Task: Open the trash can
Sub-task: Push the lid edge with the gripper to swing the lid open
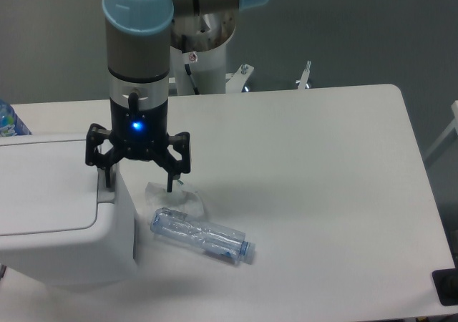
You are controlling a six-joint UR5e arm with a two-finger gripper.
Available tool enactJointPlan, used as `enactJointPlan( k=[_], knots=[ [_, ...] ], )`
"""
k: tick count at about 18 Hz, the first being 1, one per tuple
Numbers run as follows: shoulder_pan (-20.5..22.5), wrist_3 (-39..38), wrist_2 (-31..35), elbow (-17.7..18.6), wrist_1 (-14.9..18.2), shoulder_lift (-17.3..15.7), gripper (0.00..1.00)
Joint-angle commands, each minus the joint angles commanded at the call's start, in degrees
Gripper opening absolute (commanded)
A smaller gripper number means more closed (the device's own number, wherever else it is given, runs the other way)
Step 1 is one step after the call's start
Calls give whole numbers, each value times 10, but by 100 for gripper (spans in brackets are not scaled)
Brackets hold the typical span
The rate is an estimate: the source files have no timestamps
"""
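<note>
Beneath the spread jaws of the gripper (pixel 139 184), one finger hangs at the grey push tab (pixel 106 187) on the trash can (pixel 57 215), whose lid lies flat. The step looks like lining up; next likely calls for pressing straight down on the tab.

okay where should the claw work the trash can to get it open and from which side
Probably at the grey push tab on the lid's right edge, coming straight down from above. The trash can has a flat lid with little to pinch, and the open claw already straddles that edge with one finger over the tab.
</note>
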State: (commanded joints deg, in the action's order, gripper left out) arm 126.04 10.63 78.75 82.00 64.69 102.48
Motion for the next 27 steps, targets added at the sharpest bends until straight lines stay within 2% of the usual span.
enactJointPlan(
  k=[24,27],
  knots=[
    [-1,1,0,-1,1,4,100],
    [3,2,-9,-16,1,2,100]
  ],
)
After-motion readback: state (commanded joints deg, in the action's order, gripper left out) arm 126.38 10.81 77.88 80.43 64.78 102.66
